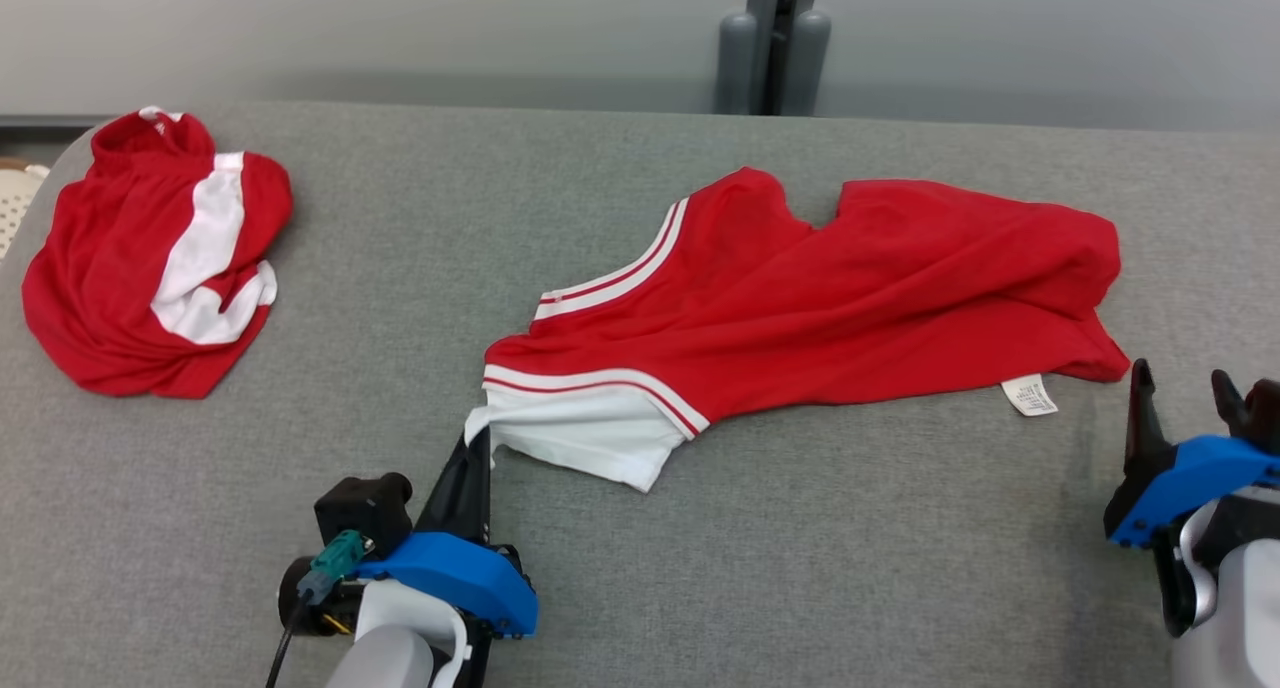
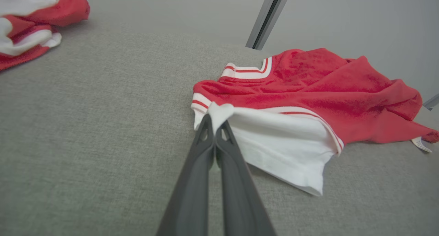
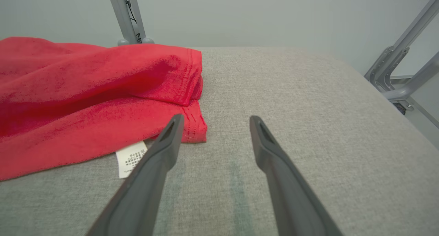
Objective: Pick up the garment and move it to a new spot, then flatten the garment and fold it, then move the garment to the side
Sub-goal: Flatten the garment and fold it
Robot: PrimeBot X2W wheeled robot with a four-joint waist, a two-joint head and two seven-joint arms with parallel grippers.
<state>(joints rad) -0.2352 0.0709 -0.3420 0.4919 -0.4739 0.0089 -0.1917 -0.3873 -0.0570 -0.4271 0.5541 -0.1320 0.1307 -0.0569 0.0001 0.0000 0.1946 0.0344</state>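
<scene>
1. Head view: the red short-sleeved knit garment with white striped trim (image 1: 800, 298) is spread out crosswise in the middle of the grey woven fabric surface (image 1: 500, 168). The left gripper (image 1: 478, 438) is at the corner of its white sleeve (image 1: 590, 438), fingers pressed together with a bit of the white cloth pinched between the tips. The right gripper (image 1: 1183, 378) sits just beside the garment's other end with its fingers spread and nothing between them. A small white care label (image 1: 1030, 395) pokes out from the hem there, but the print is way too tiny to read. Off to the far left, well apart, there's a crumpled red-and-white cloth pile (image 1: 120, 268).

2. Left wrist view: the left gripper (image 2: 214, 126) is clamped on the corner of the white sleeve (image 2: 281, 140), which bunches up over the fingertips. The rest of the garment (image 2: 308, 88) trails away to the right, flat on the surface.

3. Right wrist view: the right gripper (image 3: 216, 119) is wide apart over bare grey fabric. The garment's (image 3: 85, 92) stitched hem lies just beyond and to the right of the left-hand finger's tip; can't tell if it touches. The care label (image 3: 132, 158) has dark print, unreadable. A grey metal post (image 3: 127, 16) stands behind.
</scene>
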